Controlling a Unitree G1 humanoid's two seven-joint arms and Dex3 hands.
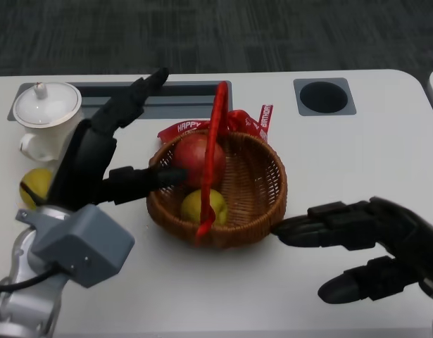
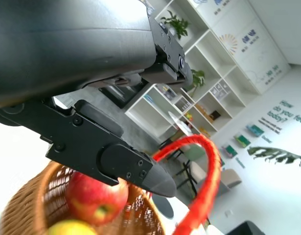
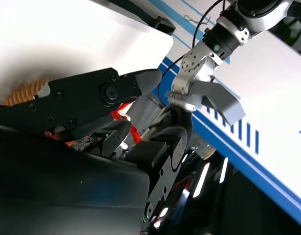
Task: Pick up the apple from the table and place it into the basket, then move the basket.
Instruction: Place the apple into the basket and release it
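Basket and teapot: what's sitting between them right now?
In the head view, the left hand fills the stretch between the basket and the teapot.

One wicker basket [image 1: 262,184] sits near the middle of the surface [image 1: 202,296], with a single red handle [image 1: 215,141] arching over it. Inside are two fruits: one red apple [image 1: 195,156] toward 11 o'clock and one yellow-green fruit [image 1: 217,204] toward 7 o'clock. A third fruit, one more yellow one [image 1: 34,184], lies on the surface at 9 o'clock from the basket. There is one red ribbon [image 1: 262,121] at the basket's 12 o'clock rim, one white lidded cup [image 1: 44,113] at 10 o'clock, and two hands: one left hand [image 1: 107,151], one right hand [image 1: 357,232].
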